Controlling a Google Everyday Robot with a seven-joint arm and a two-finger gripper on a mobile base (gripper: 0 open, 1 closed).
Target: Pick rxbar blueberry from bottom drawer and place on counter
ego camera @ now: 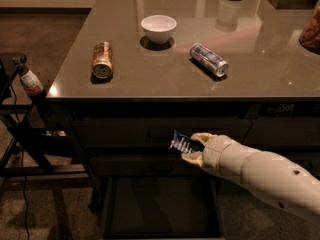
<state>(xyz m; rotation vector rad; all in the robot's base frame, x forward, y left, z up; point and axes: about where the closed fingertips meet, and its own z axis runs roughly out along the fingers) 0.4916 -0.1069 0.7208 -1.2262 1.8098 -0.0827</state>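
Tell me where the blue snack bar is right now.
The rxbar blueberry is clamped in the gripper at lower centre, in front of the cabinet, above the open bottom drawer.

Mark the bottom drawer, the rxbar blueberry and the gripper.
bottom drawer [160, 204]: camera view, bare floor.
rxbar blueberry [180, 143]: camera view, wrapper's middle.
gripper [194, 147]: camera view, between its jaws, above the bottom drawer.
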